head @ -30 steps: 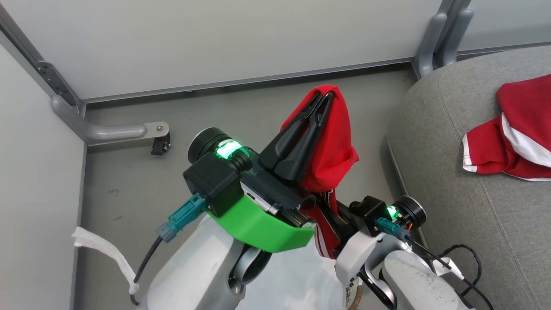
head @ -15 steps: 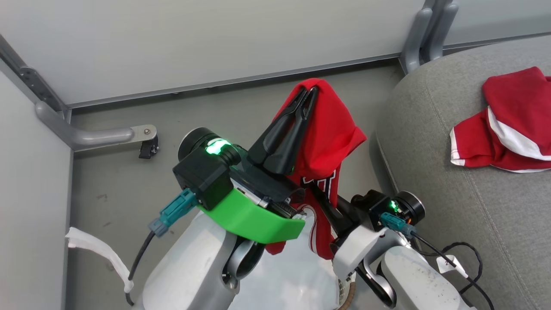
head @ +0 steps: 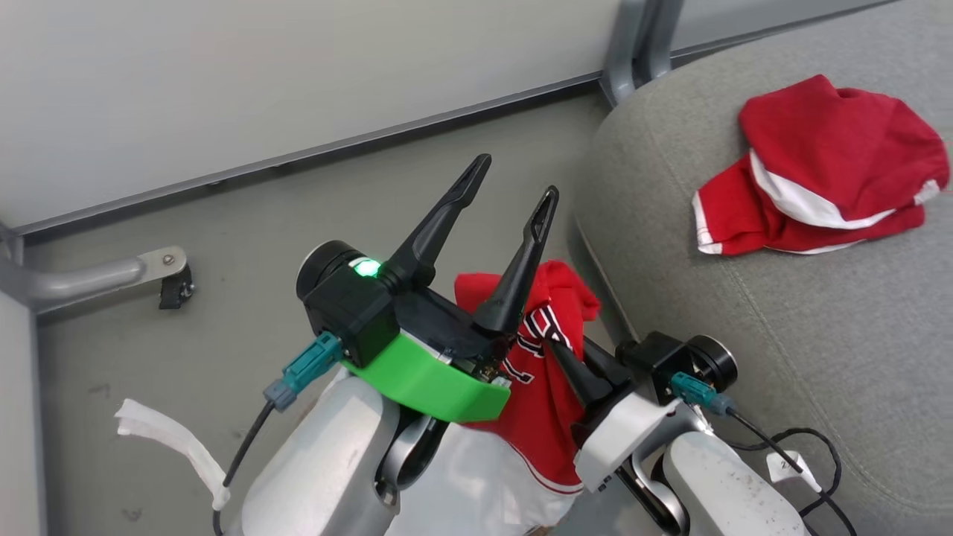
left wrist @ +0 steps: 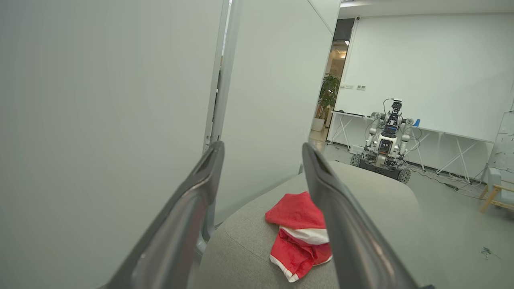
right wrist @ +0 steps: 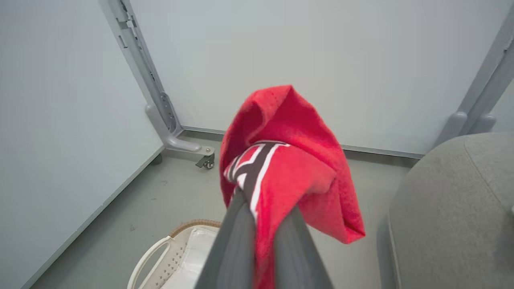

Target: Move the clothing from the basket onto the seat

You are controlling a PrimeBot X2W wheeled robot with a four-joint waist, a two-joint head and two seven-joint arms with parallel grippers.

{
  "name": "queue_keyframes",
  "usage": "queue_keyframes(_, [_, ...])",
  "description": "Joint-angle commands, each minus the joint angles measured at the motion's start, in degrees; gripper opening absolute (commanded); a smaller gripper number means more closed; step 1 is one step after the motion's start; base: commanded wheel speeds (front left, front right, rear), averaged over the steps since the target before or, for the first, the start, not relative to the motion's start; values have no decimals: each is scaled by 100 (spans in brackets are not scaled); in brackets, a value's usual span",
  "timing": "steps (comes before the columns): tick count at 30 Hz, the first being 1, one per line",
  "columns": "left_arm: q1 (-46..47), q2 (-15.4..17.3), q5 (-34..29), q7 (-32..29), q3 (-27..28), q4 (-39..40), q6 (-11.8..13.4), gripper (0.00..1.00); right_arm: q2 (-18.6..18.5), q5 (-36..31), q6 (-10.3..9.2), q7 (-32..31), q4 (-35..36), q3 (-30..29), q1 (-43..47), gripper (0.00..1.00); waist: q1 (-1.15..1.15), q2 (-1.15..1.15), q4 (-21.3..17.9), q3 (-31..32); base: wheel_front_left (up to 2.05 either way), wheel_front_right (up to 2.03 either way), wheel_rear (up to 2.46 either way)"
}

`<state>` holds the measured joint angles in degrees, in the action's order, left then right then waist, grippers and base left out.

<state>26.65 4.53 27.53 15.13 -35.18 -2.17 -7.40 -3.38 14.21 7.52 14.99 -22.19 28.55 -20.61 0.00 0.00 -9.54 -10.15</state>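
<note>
A red jersey (right wrist: 289, 160) with white and dark lettering is being pinched between the pressed-together fingers of the right hand (right wrist: 267, 200). Its fabric is being bunched over the fingertips and is hanging down along the fingers. In the head view the jersey is being held up between the two arms, above the grey floor (head: 223, 313) and just beside the rounded edge of the grey seat (head: 744, 335).

The left hand (head: 517, 179) is being held with its two dark fingers spread wide and nothing between them. It is being pointed up over the jersey, towards the pale wall panel (head: 223, 89).

A second red garment (head: 819, 164) with white panels and white hem trim is lying crumpled on top of the seat, well apart from both hands.

In the right wrist view the white perforated basket (right wrist: 160, 257), with its tan woven rim and white liner (right wrist: 188, 257), is being seen on the floor below the held jersey.
</note>
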Motion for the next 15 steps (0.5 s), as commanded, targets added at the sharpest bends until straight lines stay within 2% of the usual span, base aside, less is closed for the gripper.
queue_keyframes(1, [-44,63,-34,2,-27,-36,-17,100,-7,49,-7,27,68,1,64,0,0,0,-540,-80,0,0,0])
queue_keyframes(11, [-149,272,-87,2,-75,-225,-17,100,21,220,-6,28,369,-17,104,0,0,0,-1786,-240,0,0,0])
queue_keyframes(15, [-188,332,-65,2,-77,-270,-17,100,21,275,-7,28,570,-136,-5,0,0,0,-2166,-343,0,0,0])
